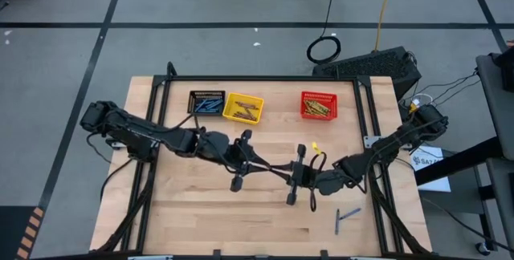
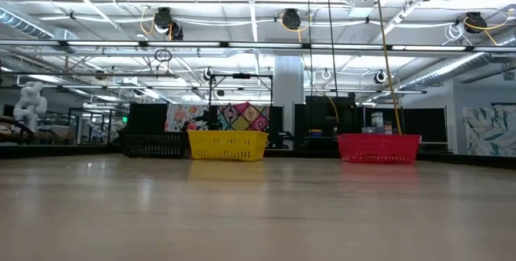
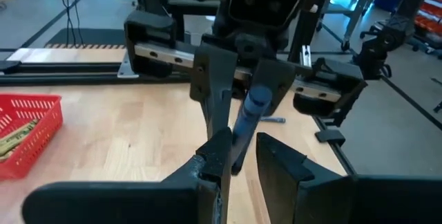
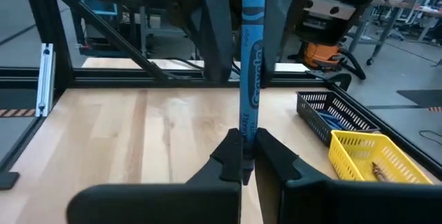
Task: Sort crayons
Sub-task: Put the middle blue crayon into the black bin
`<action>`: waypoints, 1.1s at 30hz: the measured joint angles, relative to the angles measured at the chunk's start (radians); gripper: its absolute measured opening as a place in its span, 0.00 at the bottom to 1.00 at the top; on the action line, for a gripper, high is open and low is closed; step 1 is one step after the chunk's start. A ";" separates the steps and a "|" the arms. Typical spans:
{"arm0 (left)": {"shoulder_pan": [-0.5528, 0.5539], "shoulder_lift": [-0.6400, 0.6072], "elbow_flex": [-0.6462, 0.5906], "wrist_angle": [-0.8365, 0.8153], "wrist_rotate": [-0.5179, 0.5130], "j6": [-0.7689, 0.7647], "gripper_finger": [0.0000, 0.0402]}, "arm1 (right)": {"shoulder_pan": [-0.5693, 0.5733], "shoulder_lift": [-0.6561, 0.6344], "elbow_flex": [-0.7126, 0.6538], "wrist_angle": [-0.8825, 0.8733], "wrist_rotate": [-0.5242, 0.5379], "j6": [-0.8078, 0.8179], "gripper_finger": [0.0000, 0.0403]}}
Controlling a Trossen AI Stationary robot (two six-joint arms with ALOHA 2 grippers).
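Note:
A blue crayon [image 4: 252,58] hangs level above the table's middle, between my two grippers, which face each other. My right gripper [image 4: 246,148] is shut on the crayon's right end. My left gripper [image 3: 242,148] is open, and its fingers stand on either side of the crayon's left end [image 3: 243,124]. In the high view the left gripper [image 1: 269,166] and the right gripper [image 1: 287,172] almost meet. Two bluish crayons lie on the table at the near right. A small yellow tag [image 1: 315,146] shows beside the right gripper. My right gripper pinches the blue crayon's right end [image 4: 247,131] between its two fingers. The fingers come level from the table's right and lie along the crayon. The crayon sticks out level toward the left gripper, clear of the table. My left gripper: I cannot tell whether it touches the crayon, which lies close against one finger [image 3: 217,151] with a gap at the other.
Three mesh baskets stand in a row at the far edge. They are a black one [image 1: 206,102] with blue crayons, a yellow one [image 1: 243,107] with tan crayons and a red one [image 1: 319,106] with olive-yellow crayons. Bare wood lies along the near edge.

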 joint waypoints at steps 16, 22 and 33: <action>0.022 0.000 0.000 0.003 0.003 -0.002 0.15 | -0.043 0.000 0.000 0.010 -0.072 0.007 0.00; 0.022 0.000 0.000 0.000 -0.002 0.002 0.03 | -0.043 0.000 0.000 0.011 -0.072 0.011 0.00; 0.021 0.000 0.000 -0.001 -0.002 0.000 0.03 | -0.042 0.001 0.000 0.011 -0.072 0.025 0.08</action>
